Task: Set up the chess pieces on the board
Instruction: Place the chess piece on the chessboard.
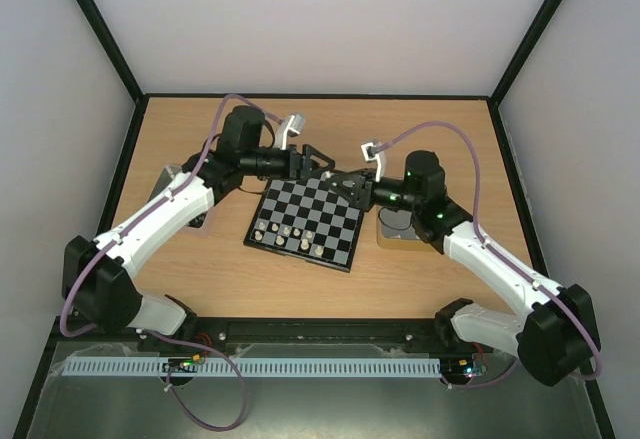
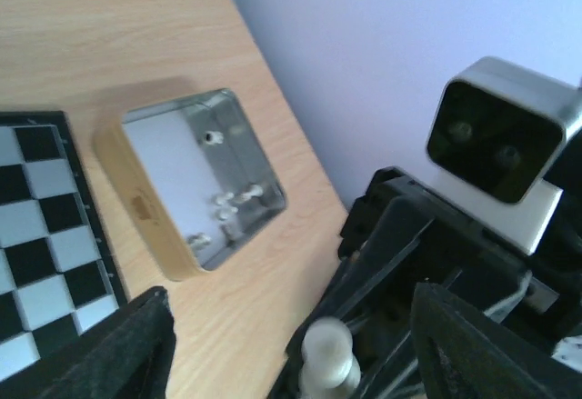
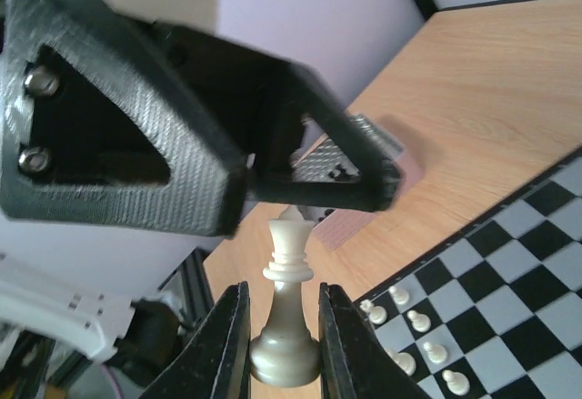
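Note:
The board (image 1: 305, 221) lies at the table's middle, with several cream-white chess pieces (image 1: 290, 234) on its near rows; these also show in the right wrist view (image 3: 414, 322). My right gripper (image 3: 284, 326) is shut on the base of a cream-white king (image 3: 289, 272) and holds it in the air by the board's far edge (image 1: 348, 187). My left gripper (image 1: 322, 162) is open, its fingers (image 2: 118, 349) spread wide on either side of the king's top (image 2: 327, 354). The left gripper's black finger (image 3: 182, 117) hangs just above the king in the right wrist view.
A wood-rimmed metal tin (image 2: 195, 181) with a few white pieces stands right of the board (image 1: 395, 229). A second tin (image 1: 172, 184) at the left, partly under the left arm, holds dark pieces (image 3: 346, 163). Walls enclose the table.

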Tool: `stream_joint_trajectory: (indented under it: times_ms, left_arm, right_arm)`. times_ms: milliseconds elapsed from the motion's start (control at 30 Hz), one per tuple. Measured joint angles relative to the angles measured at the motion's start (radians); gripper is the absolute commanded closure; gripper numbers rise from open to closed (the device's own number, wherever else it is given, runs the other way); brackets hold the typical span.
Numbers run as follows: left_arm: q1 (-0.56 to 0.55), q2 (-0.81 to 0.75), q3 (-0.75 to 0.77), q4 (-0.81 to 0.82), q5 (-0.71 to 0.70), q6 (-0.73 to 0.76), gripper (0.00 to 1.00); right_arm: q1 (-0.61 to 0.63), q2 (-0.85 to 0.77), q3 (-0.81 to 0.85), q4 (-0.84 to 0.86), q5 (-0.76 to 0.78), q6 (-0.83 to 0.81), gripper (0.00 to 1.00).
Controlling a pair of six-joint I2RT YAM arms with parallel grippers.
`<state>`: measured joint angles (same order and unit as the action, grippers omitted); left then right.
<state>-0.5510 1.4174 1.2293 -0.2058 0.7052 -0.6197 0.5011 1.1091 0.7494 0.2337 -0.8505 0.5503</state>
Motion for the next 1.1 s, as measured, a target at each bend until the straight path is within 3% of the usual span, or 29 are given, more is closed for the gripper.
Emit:
stream_joint_trajectory:
  times_ms: [200,367,833,967,1100]
  left_arm:
    - [0.001,0.003,0.0,0.043,0.124,-0.05,0.57]
    - [0.002,0.003,0.0,0.039,0.175,-0.043,0.6]
    - [0.019,0.004,0.015,-0.067,0.224,0.063,0.91]
    - [0.022,0.004,0.016,-0.071,0.231,0.077,0.97]
    - [0.025,0.004,0.017,-0.076,0.212,0.083,0.97]
  right_arm:
    - [0.031,0.028,0.035,-0.023,-0.074,-0.089,0.94]
    - [0.031,0.032,0.041,-0.032,-0.086,-0.122,0.94]
    - [0.037,0.032,0.048,-0.051,-0.096,-0.17,0.93]
    - [0.037,0.032,0.055,-0.06,-0.096,-0.174,0.73]
    - [0.037,0.032,0.056,-0.077,-0.084,-0.173,0.47]
